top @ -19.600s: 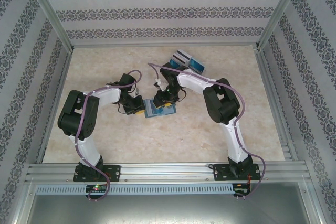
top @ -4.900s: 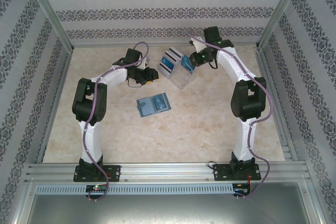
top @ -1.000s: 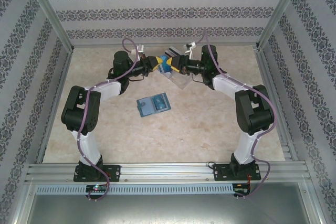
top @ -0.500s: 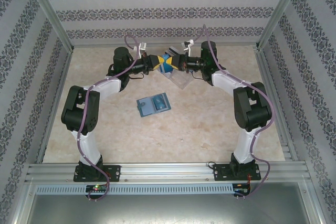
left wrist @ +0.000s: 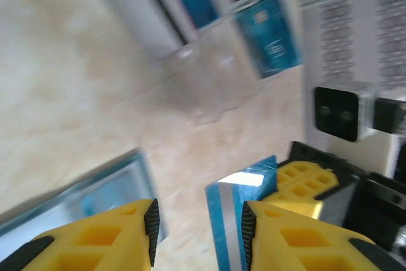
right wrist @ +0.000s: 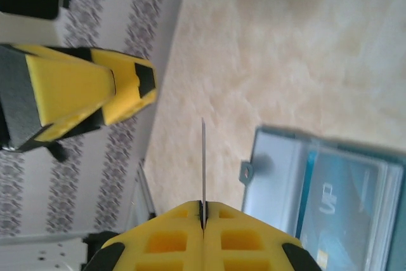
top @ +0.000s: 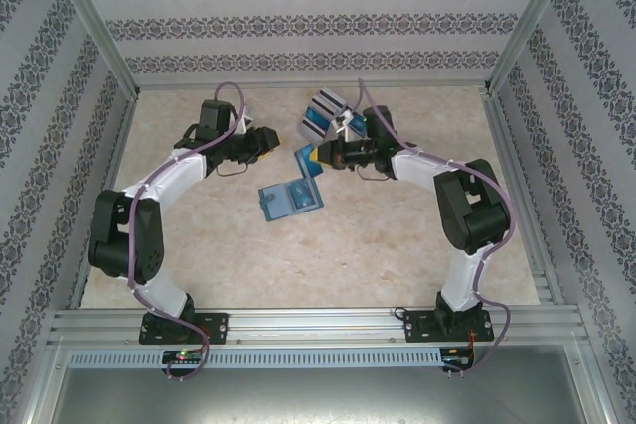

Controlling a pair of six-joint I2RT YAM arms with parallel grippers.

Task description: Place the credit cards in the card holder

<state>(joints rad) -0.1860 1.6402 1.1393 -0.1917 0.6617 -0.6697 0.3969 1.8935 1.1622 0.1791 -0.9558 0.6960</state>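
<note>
Credit cards (top: 326, 108) stand on edge in a clear plastic rack (left wrist: 216, 77) toward the far side of the desk (top: 397, 245), white-grey faces with dark stripes beside blue-teal ones. Another card (top: 303, 160), teal with a pale band along one end, is clenched in the right arm's jaws. In the top view it sits just beyond the far edge of the card holder (top: 291, 198). From the right wrist it shows edge-on as a thin line between the pressed-together yellow fingers (right wrist: 165, 239). The card holder lies open and flat near the desk's middle. It has a teal-blue rim, lighter blue inner faces, a small tab on one side, and a teal panel with pale lettering on one face. The left arm's jaws are released and empty, their tips parted, near the clenched card but not touching it.
</note>
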